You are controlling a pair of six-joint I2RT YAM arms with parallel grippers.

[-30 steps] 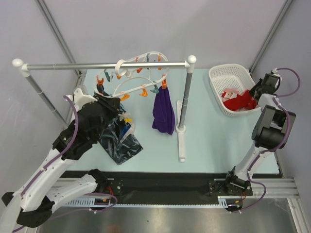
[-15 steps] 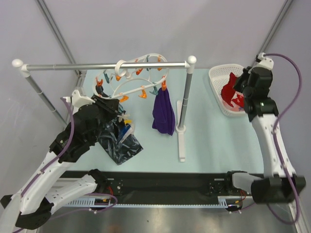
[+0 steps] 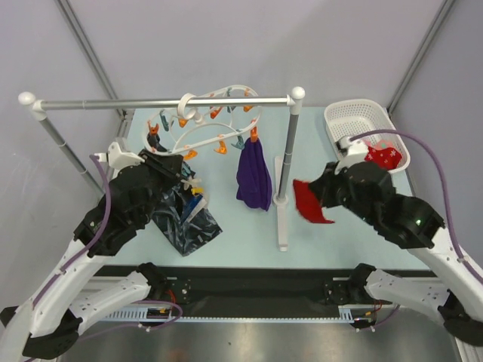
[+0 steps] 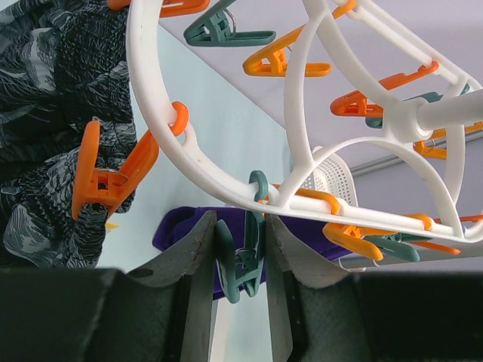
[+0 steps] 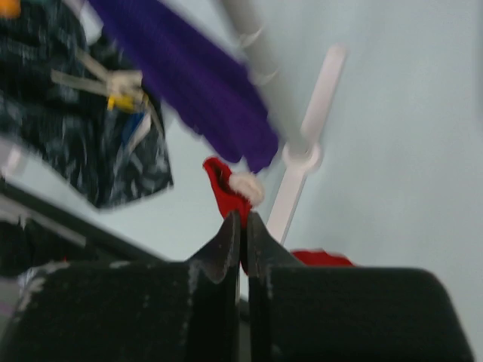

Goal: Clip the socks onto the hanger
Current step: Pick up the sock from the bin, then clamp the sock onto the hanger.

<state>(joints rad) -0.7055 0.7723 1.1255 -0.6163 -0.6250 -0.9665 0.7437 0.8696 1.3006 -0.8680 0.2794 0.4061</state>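
The white oval hanger point(image 3: 215, 124) hangs from the grey rail with orange and teal clothespins; it also fills the left wrist view point(image 4: 226, 181). My left gripper point(image 4: 240, 260) is shut on a teal clothespin point(image 4: 241, 264) that dangles from the hanger ring. My right gripper point(image 5: 238, 226) is shut on a red sock point(image 5: 226, 190) with a white patch. In the top view the red sock point(image 3: 309, 202) hangs in the air just right of the rail's post. Another red sock point(image 3: 383, 157) lies in the white basket point(image 3: 355, 117).
A purple cloth point(image 3: 254, 172) hangs clipped from the hanger. A dark navy patterned cloth point(image 3: 181, 215) hangs at the left by my left arm. The rail's upright post point(image 3: 287, 151) and its foot point(image 3: 281, 226) stand between the two arms.
My right gripper has lifted a red sock out of the basket and carried it left, to just right of the post. My left arm has stayed at the hanger.
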